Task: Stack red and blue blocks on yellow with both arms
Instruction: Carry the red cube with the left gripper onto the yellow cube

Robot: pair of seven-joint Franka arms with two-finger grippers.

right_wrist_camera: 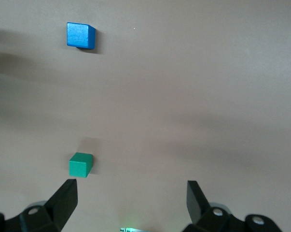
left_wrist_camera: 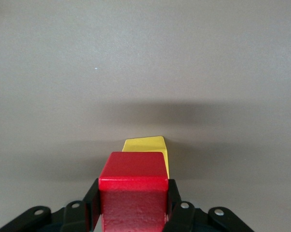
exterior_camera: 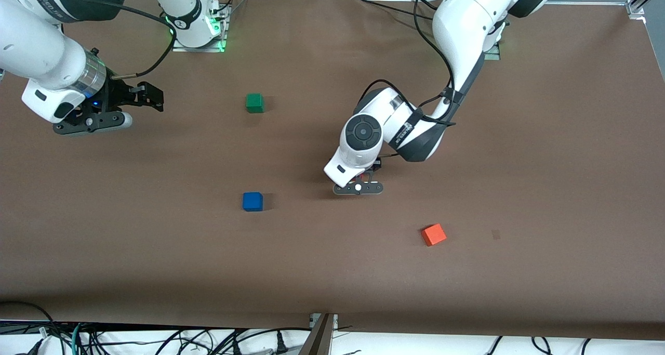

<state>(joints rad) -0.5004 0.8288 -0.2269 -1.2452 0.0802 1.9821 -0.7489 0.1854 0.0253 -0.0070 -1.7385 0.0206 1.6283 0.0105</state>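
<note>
In the left wrist view my left gripper (left_wrist_camera: 133, 193) is shut on the red block (left_wrist_camera: 133, 166), one black finger on each side. The yellow block (left_wrist_camera: 146, 144) lies on the table just under it, and part of its top shows past the red block. I cannot tell whether the two touch. In the front view the left arm's hand (exterior_camera: 358, 157) hides both blocks near the table's middle. The blue block (exterior_camera: 252, 201) (right_wrist_camera: 80, 35) sits alone on the table, beside that hand toward the right arm's end. My right gripper (exterior_camera: 148, 97) (right_wrist_camera: 131, 198) waits open and empty above the table at the right arm's end.
A green cube (exterior_camera: 254, 103) (right_wrist_camera: 81, 165) sits farther from the front camera than the blue block. An orange cube (exterior_camera: 433, 235) lies nearer the camera, toward the left arm's end. Cables hang along the table's front edge (exterior_camera: 322, 326).
</note>
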